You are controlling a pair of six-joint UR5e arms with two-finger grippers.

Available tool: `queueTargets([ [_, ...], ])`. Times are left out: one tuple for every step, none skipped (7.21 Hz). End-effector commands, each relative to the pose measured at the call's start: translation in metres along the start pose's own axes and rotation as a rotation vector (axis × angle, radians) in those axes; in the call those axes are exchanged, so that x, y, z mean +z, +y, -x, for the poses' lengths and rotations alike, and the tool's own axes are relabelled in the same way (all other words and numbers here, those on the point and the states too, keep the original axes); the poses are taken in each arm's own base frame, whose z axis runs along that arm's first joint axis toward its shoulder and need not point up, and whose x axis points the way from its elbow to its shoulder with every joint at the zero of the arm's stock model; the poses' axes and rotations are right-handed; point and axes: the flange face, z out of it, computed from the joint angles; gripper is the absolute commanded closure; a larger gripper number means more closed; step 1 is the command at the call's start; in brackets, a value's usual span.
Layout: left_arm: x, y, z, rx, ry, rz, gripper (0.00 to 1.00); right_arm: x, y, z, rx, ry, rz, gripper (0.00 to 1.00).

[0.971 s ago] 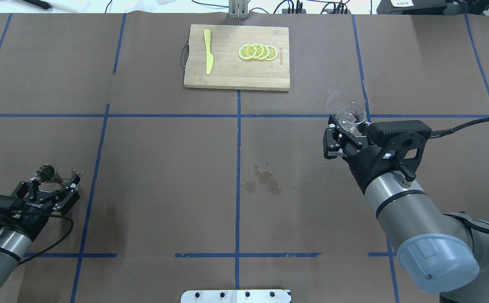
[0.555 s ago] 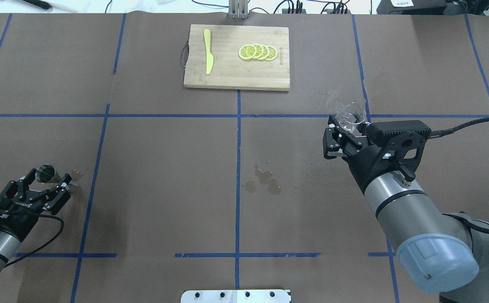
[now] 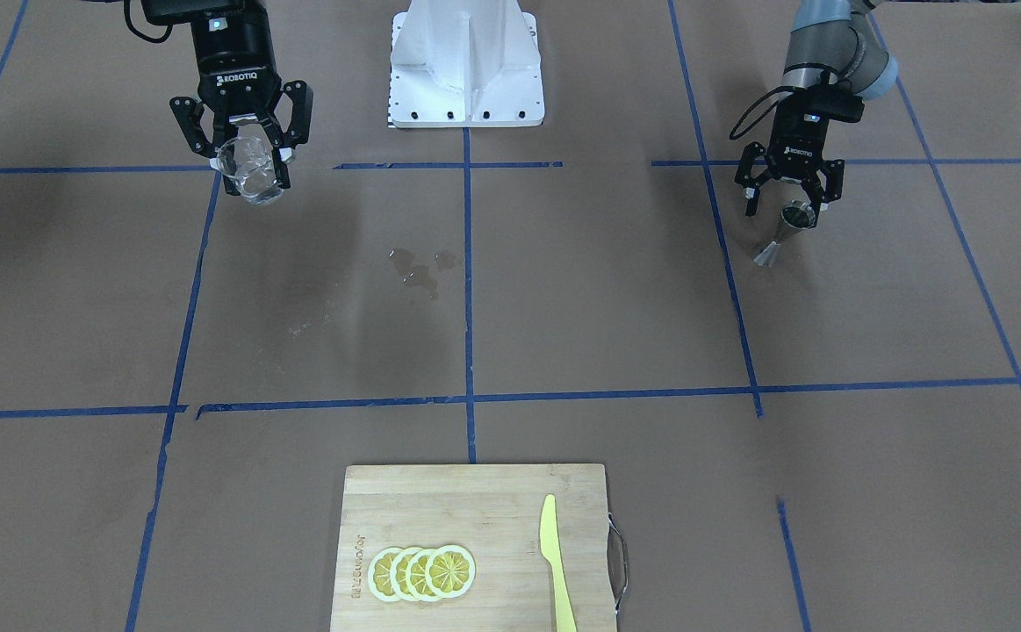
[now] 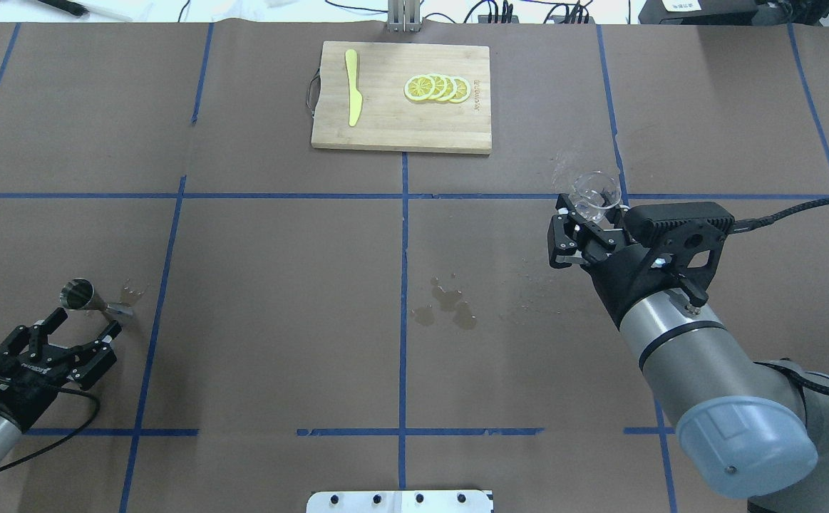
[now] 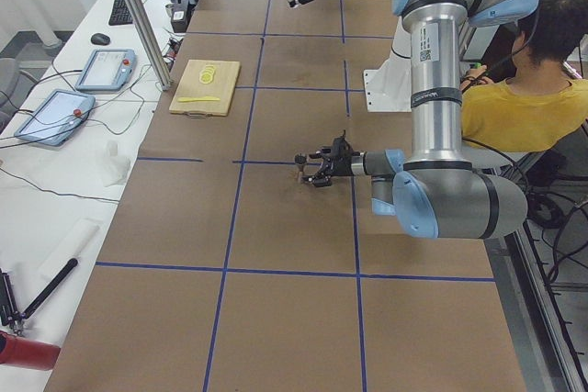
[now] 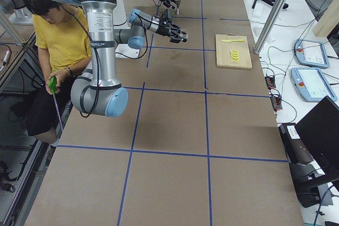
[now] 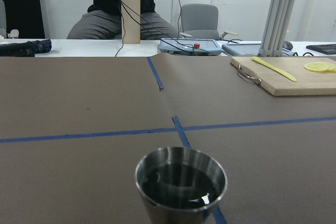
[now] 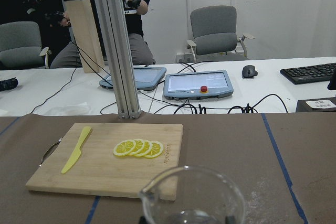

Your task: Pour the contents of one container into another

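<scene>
2 grippers: left gripper (image 4: 85, 323) apart near jigger (image 4: 95, 301), right gripper (image 3: 251, 163) clamped on glass cup (image 4: 596, 192)

Jigger (image 4: 78, 293) stands far left of the cup (image 4: 596, 192).

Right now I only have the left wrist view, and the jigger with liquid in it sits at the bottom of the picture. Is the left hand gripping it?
Observer: No. The left hand is open, short of the jigger, which stands alone.
Operator: Where's the glass cup?
Observer: The glass cup is clamped in the right hand, far over on the robot's right side.
Operator: Any spills?
Observer: A small puddle lies near the middle of the table.
</scene>
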Motion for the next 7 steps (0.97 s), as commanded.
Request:
queueTargets([
  [-0.022,-0.01,0.024,0.013,0.043,0.082,0.0,-0.001,-0.001,0.0,0.002,-0.002,-0.001,1.0],
  [-0.027,-0.012,0.025,0.034,0.063,0.118,0.0,-0.001,-0.001,0.0,0.002,-0.002,-0.001,1.0],
  [-0.028,-0.008,0.023,0.035,0.09,0.163,0.0,-0.001,-0.001,0.0,0.002,-0.002,0.001,1.0],
  [-0.032,-0.004,0.026,0.044,0.116,0.225,0.0,0.0,0.0,0.0,0.001,-0.001,0.001,1.0],
  [-0.041,-0.014,0.022,0.032,0.155,0.276,0.0,-0.001,-0.001,0.0,0.002,-0.002,0.001,1.0],
  [-0.049,-0.019,0.028,0.036,0.166,0.307,0.0,0.0,0.0,0.0,-0.002,0.0,0.002,1.0],
  [-0.051,-0.021,0.032,0.039,0.167,0.319,0.0,0.002,0.004,-0.004,-0.01,0.009,0.004,1.0],
])
